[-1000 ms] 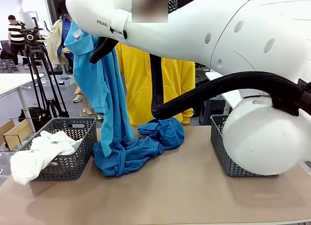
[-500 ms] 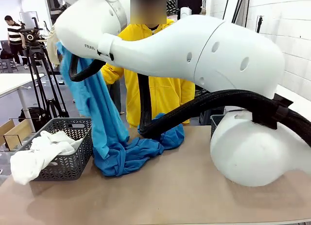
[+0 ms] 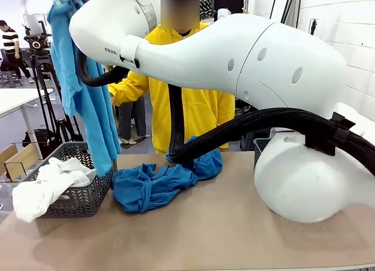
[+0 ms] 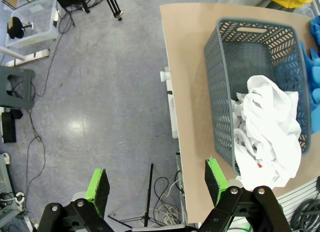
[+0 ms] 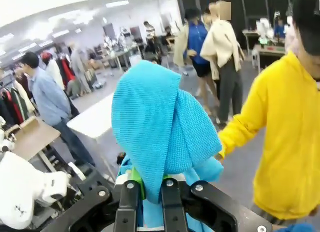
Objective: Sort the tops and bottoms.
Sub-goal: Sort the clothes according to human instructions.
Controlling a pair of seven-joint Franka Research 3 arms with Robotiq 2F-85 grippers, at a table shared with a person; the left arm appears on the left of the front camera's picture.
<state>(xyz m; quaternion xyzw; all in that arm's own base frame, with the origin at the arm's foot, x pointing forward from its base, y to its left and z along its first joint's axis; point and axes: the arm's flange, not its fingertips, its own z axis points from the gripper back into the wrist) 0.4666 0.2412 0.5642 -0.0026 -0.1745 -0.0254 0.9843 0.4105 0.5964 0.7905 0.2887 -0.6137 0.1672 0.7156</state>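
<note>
Right arm [image 3: 234, 54] fills foreground, hides much of table [image 3: 205, 242] and person in yellow hoodie [image 3: 196, 110]. Light blue garment [image 3: 88, 107] hangs lifted at upper left, knit, folded over; lower end by left basket [image 3: 88, 198] rim, top cut off by frame. Darker blue pile [image 3: 152, 186] crumpled mid-table, type unclear. White garment [image 3: 44, 183] spills over left basket. Right basket [image 3: 262, 151] mostly hidden. Right gripper [image 5: 150, 184] clamped on light blue garment. Left gripper [image 4: 156, 181] jaws wide, holding nothing, over floor beside table.
</note>
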